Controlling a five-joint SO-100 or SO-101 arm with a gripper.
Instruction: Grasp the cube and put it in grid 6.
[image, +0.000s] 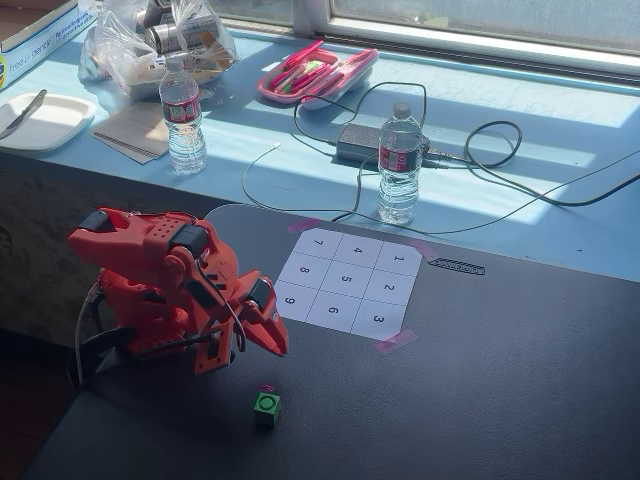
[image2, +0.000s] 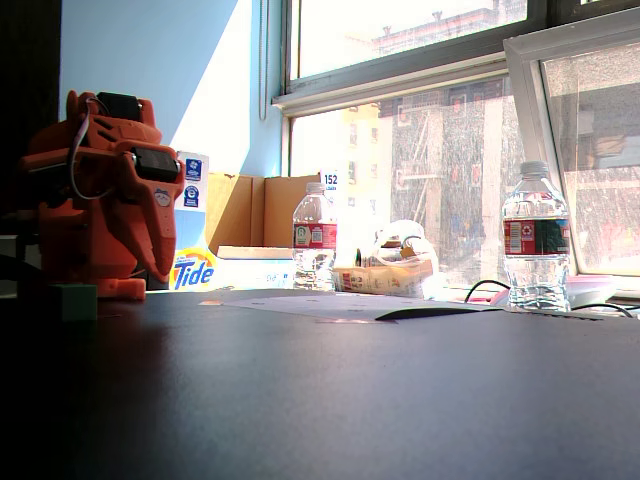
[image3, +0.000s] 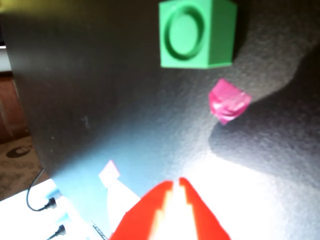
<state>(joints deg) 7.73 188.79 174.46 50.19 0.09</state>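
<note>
Red end effector (image: 272, 338) hangs low over the dark bench (image: 500, 380) with its fingers drawn almost together; in the wrist view (image3: 175, 192) only a thin slit shows between the two tips, and nothing sits in it or touches it. It points down and forward from the folded orange arm (image: 160, 270), tips just clear of the bench surface. Near the tips, a little ahead of them, lies a small scrap of pink tape (image3: 228, 103), and just beyond that scrap stands the cube (image3: 196, 34), apart from the end effector and resting flat on the bench. Its colour is bright green, with a round ring pressed into its top face and plain sides; in a fixed view (image: 266, 405) it sits near the bench's front edge, and in the low fixed view (image2: 75, 301) it is a dull, shadowed block beside the arm's base. Well apart from the cube, the numbered sheet (image: 345, 282) is taped down with pink tape at its corners; grid 6 (image: 334, 311) lies in its near row, between 9 and 3, and is bare.
</note>
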